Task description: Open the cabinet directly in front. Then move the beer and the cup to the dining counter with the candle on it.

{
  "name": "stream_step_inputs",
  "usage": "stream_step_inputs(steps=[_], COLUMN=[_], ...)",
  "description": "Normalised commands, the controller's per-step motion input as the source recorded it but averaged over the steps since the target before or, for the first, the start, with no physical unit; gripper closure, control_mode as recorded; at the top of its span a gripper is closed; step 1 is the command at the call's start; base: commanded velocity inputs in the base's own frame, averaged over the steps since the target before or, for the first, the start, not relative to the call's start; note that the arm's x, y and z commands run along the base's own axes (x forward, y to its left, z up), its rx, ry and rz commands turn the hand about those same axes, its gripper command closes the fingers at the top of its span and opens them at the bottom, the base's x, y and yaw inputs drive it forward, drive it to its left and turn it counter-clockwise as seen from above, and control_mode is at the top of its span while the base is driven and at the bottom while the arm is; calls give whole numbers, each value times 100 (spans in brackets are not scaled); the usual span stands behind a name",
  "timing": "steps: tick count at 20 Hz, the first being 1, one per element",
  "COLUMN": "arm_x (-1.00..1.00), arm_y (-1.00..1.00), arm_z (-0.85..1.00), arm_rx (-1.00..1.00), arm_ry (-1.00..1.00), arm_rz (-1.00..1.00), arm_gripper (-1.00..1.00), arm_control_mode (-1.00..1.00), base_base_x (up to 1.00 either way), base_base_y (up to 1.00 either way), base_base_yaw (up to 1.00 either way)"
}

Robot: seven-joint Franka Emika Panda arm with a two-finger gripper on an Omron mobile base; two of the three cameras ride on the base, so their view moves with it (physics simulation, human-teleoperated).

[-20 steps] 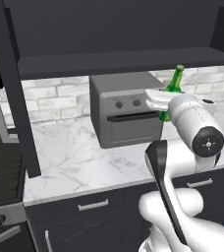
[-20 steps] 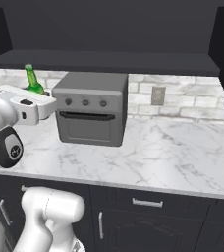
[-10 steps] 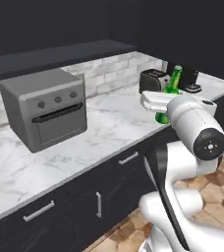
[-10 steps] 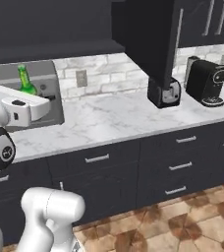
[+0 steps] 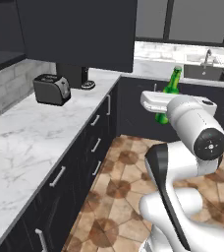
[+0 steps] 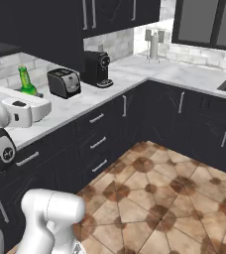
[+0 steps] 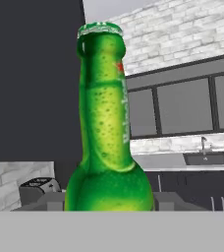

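gripper [image 7: 109,204] pinching the beer [image 7: 106,142] at its body, bottle upright, held in the air; toaster [image 5: 52,89] on marble counter [image 5: 30,133] to the left; sink [image 5: 206,73] behind

Whole view swung round with the base: the grey toaster oven that sat centre on the marble counter a second ago is gone from sight, and the toaster [image 5: 51,89], coffee machine [image 6: 97,68], corner run of dark drawers [image 6: 98,144], sink [image 5: 207,72] and patterned wood floor [image 5: 124,172] have come in. Half a second back the toaster and coffee machine were already in view on the right. The beer [image 5: 167,95] kept its place upright at the gripper [image 5: 155,101] throughout, only its background changing.
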Motion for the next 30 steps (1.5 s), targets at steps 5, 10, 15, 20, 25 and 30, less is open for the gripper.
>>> stream_step_inputs(steps=[5,10,15,20,25,30], arm_x=[0,0,0,0,0,0], arm_y=[0,0,0,0,0,0], arm_z=[0,0,0,0,0,0], arm_rx=[0,0,0,0,0,0], arm_ry=[0,0,0,0,0,0], arm_rz=[0,0,0,0,0,0], arm_gripper=[100,100,100,100,100,100], arm_control_mode=[100,100,100,100,100,100], base_base_x=[-49,2,78,100,98,79], base_base_y=[-13,0,0,-7,-61,-97], base_base_yaw=[-65,-14,-6,-3,-12,-19])
